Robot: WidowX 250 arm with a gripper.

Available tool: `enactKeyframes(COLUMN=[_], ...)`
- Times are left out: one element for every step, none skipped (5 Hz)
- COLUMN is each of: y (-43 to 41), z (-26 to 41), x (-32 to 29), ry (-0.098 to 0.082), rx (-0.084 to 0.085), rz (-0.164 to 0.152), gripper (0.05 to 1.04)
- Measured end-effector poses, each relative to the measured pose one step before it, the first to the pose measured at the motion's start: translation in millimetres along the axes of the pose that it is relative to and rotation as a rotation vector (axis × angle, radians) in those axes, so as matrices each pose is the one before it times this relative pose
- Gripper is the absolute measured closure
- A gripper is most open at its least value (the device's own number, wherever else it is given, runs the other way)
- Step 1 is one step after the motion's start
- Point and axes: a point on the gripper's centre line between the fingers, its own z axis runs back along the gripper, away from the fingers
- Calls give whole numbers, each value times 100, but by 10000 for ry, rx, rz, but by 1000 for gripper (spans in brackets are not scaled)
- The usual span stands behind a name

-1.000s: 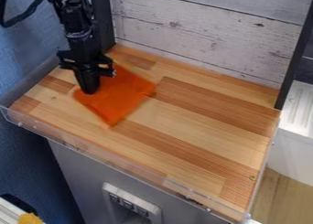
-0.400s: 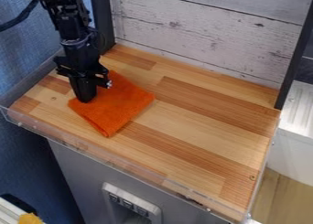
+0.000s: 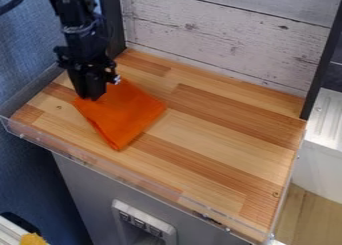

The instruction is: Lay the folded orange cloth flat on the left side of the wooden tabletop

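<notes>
Camera view: the black two-finger gripper (image 3: 91,97) points down over the left side of the bright orange, roughly square fabric cloth (image 3: 127,118); how far open it is, and whether it has hold of the cloth, I cannot tell. The cloth lies on the left part of the brown wooden worktop (image 3: 220,139), one corner towards the clear plastic front rim (image 3: 137,181). Whitewashed wooden planks (image 3: 220,39) stand behind

Bright, diffuse light covers the wooden desk (image 3: 220,134); shadows on it are soft and faint; left of the desk, the blue wall (image 3: 27,174) is dimmer; small glints dot the clear guard (image 3: 133,180) along its front edge.
</notes>
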Motion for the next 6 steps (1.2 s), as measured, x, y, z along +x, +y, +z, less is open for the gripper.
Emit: enactKeyframes(y=[-3691,-3981,-3673,-3167,-2357,-1518], z=[2300,1996,1243,927,702,653], x=[-370,-353,-413,-763,-780,-621], ry=[11,-21,53,164,100,-58], rx=[137,102,15,-40,-92,-63], rz=[-187,-8,-7,-3,65,85], gripper=[297,83,81,84,84,84])
